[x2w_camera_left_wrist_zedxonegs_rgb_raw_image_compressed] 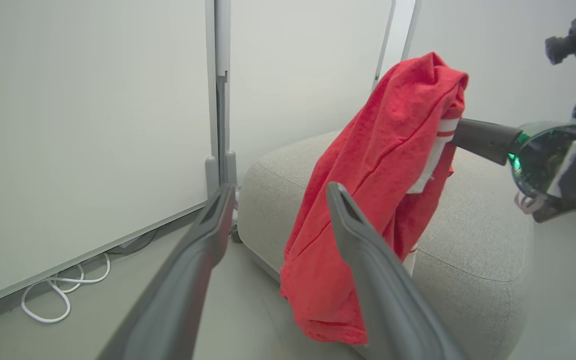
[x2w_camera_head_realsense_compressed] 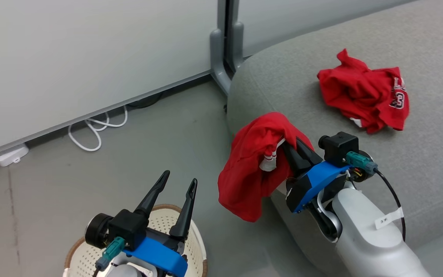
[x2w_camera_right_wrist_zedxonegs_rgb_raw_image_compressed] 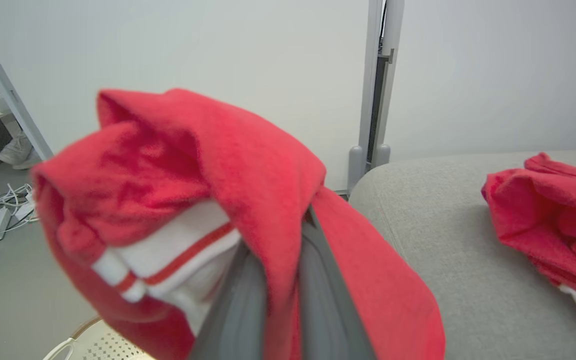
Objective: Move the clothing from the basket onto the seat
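Right fingers (x2w_camera_head_realsense_compressed: 296, 152): pinched tight on the striped shirt (x2w_camera_head_realsense_compressed: 250, 169), held up so it hangs clear at the sofa (x2w_camera_head_realsense_compressed: 283, 84) edge.
Left fingers (x2w_camera_head_realsense_compressed: 187, 207): spread wide, empty, parked above the basket (x2w_camera_head_realsense_compressed: 198, 242).
Numbered shirt (x2w_camera_head_realsense_compressed: 363, 96): beyond the right fingers, already lying on the sofa.

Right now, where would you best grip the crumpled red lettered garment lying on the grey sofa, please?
Probably the raised fold at the far end of the crumpled red fabric garment with lettering, coming straight down from above: it lies bunched on the light-grey fabric sofa, and that peak sticks up.
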### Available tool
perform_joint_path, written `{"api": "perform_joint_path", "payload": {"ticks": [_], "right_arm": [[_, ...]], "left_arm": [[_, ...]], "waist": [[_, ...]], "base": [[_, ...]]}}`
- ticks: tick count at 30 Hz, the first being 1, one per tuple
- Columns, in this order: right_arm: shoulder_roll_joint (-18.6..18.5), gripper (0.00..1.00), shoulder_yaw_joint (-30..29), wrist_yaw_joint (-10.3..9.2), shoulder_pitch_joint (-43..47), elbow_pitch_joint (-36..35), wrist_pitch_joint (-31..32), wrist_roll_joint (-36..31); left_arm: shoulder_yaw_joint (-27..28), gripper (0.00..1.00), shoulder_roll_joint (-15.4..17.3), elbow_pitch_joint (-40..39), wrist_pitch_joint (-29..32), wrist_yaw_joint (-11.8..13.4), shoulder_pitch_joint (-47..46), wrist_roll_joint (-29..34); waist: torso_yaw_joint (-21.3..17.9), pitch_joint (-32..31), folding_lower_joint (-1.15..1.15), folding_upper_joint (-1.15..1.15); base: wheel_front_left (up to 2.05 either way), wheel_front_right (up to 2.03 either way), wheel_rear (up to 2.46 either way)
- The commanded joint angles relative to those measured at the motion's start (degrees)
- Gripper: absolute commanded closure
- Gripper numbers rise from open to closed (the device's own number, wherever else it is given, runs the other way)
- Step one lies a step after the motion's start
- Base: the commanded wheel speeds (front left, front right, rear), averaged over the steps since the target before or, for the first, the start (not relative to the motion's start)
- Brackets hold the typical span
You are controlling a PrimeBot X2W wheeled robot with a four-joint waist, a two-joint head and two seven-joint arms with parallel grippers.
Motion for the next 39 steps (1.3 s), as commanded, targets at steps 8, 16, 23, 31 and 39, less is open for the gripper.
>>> {"api": "perform_joint_path", "payload": {"ticks": [8, 16, 23, 31, 39], "right_arm": [[0.6, 1.00, -1.1, 0.01, 1.4, -0.9, -0.2, -0.1], [0.8, 1.00, -2.2, 0.01, 2.1, -1.4, -0.2, -0.3], [-0.5, 1.00, -4.2, 0.01, -2.6, -0.7, -0.2, -1.0], [-8.3, 1.00, -11.6, 0.01, -17.4, 0.7, -0.2, -1.5], [-19.4, 1.00, -24.6, 0.01, -29.5, -1.2, -0.1, -3.5]], "left_arm": [[-0.1, 0.00, 0.8, -0.5, -0.2, -0.1, -1.0, 0.4], [-0.5, 0.00, 1.2, -0.4, -0.2, -0.1, -1.3, 0.4], [-0.2, 0.00, 2.0, -1.3, -0.2, -0.1, -2.3, 0.8], [-1.6, 0.00, 5.2, -3.6, -0.2, -0.1, -6.8, 1.6], [-3.2, 0.00, 9.9, -8.6, -0.2, -0.1, -13.3, 2.7]], "waist": [[-7.5, 1.5, 0.00, 0.00], [-9.1, 2.2, 0.00, 0.00], [-8.6, 4.8, 0.00, 0.00], [-6.4, 13.3, 0.00, 0.00], [-3.5, 24.2, 0.00, 0.00]], "base": [[0.00, 0.00, 0.00], [0.00, 0.00, 0.00], [0.00, 0.00, 0.00], [0.00, 0.00, 0.00], [0.00, 0.00, 0.00]]}}
